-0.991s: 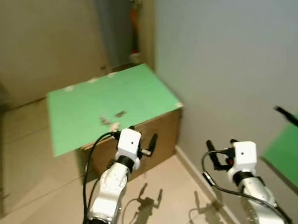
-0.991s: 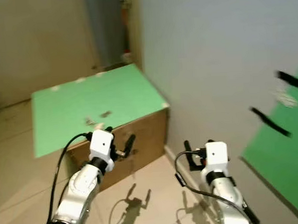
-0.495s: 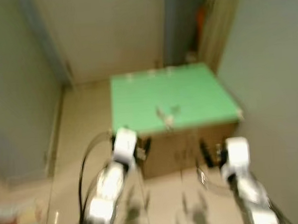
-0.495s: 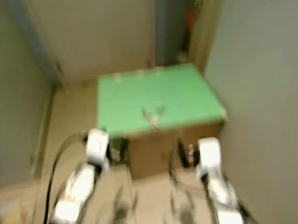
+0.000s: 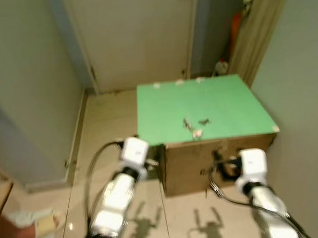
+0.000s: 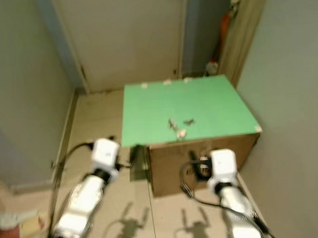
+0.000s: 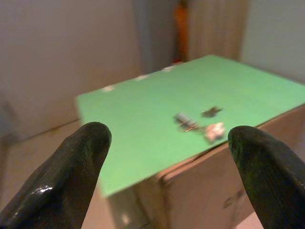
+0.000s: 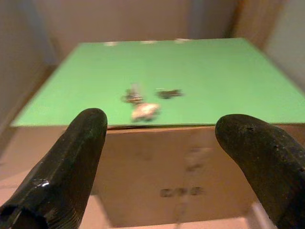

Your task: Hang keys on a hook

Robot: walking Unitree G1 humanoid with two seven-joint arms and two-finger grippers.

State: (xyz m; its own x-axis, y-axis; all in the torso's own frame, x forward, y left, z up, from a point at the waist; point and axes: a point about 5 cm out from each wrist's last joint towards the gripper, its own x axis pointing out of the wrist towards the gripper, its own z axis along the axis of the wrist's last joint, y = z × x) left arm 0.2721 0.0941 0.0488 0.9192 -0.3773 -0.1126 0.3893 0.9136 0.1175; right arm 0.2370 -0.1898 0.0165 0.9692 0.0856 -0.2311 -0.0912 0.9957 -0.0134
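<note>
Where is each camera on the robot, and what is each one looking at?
Left eye view: on the head, looking down at the keys on the green-topped box; both silver arms show, with the left gripper and right gripper.
Right eye view: beside it, same scene, same arms.
Left wrist view: on the left wrist, looking between its open black fingers at the keys.
Right wrist view: on the right wrist, between its open fingers, facing the box's brown front.
All four share the keys and box.

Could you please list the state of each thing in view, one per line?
Keys: lying loose on the green top, near its front edge, not held.
Cardboard box: closed, covered by a green sheet.
Left gripper: open, empty.
Right gripper: open, empty.
Door: shut.
</note>
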